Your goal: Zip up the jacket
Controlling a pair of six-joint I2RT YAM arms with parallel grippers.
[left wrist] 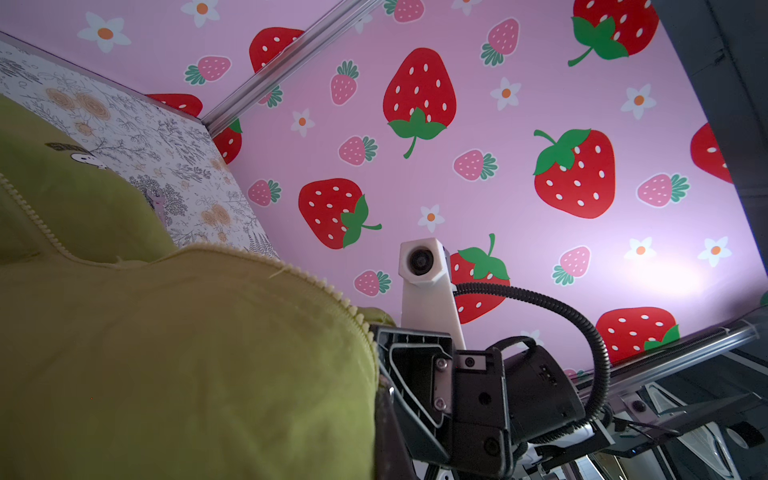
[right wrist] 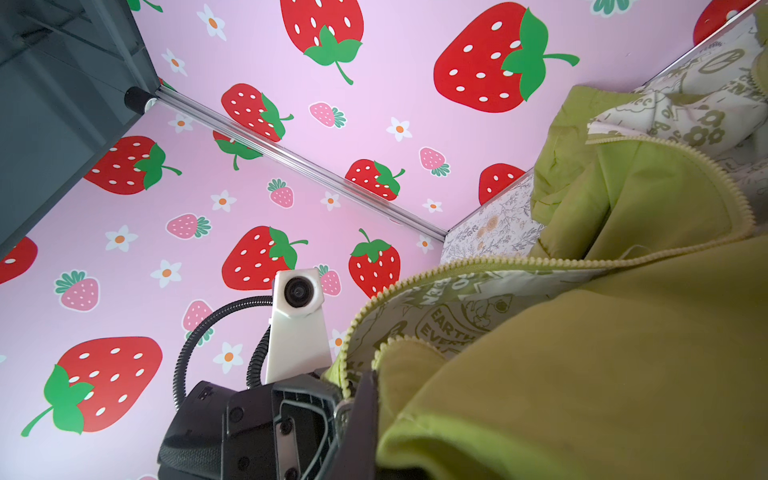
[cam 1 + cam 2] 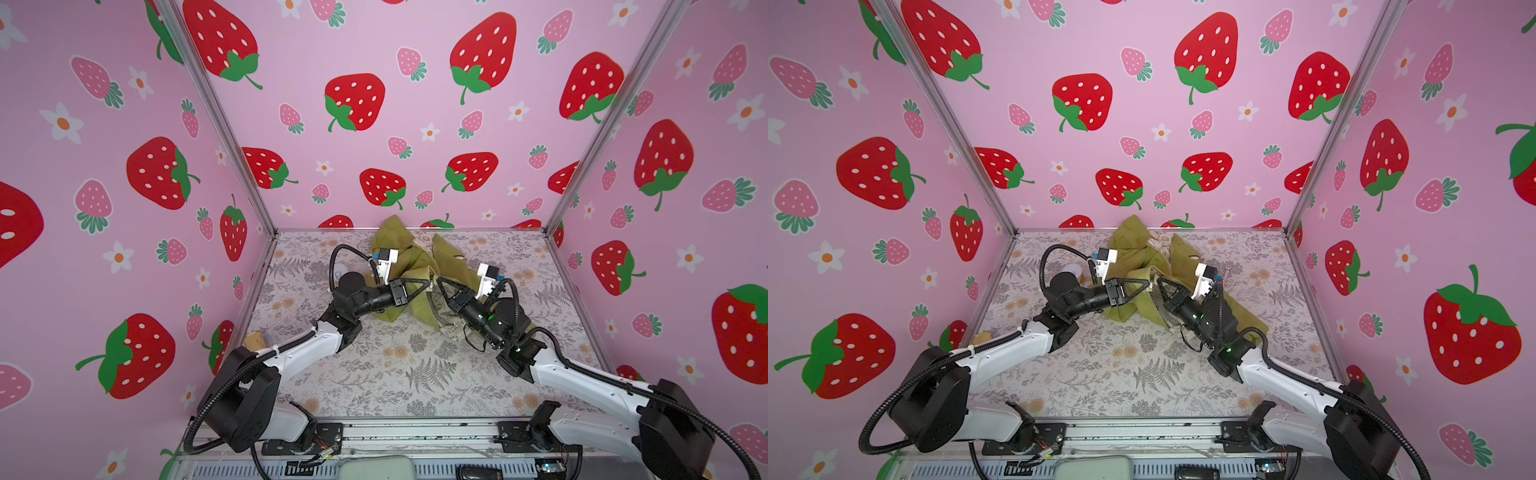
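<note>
The left gripper (image 3: 424, 282) is pinched narrow, its tips buried in a fold of olive cloth. The right gripper (image 3: 440, 283) faces it, tips almost touching, closed just as tight. Each seems to hold one front edge of the jacket (image 3: 419, 259). In the right wrist view a row of zipper teeth (image 2: 540, 262) runs along the cream lining (image 2: 449, 316) and ends at the left gripper's jaws. In the left wrist view the zipper teeth (image 1: 307, 278) of another edge run down into the right gripper.

The jacket itself sits bunched at the far middle of the table (image 3: 395, 374). One end is up against the back wall, the middle is hoisted between the two arms, and a flap trails under the right arm.

From where I stand, this looks like the bit where the two zipper ends get brought together. I can't make out the slider or its pull anywhere, so I can't say which side carries it.

To do it well, I'd want both edges held level and untwisted, teeth facing teeth, with the lining kept clear so it doesn't catch. The moves should be small, because this cloth is thin and slack and will crumple rather than push. Once the ends mate, one gripper should anchor the hem while the other draws the pull along a taut line.
</note>
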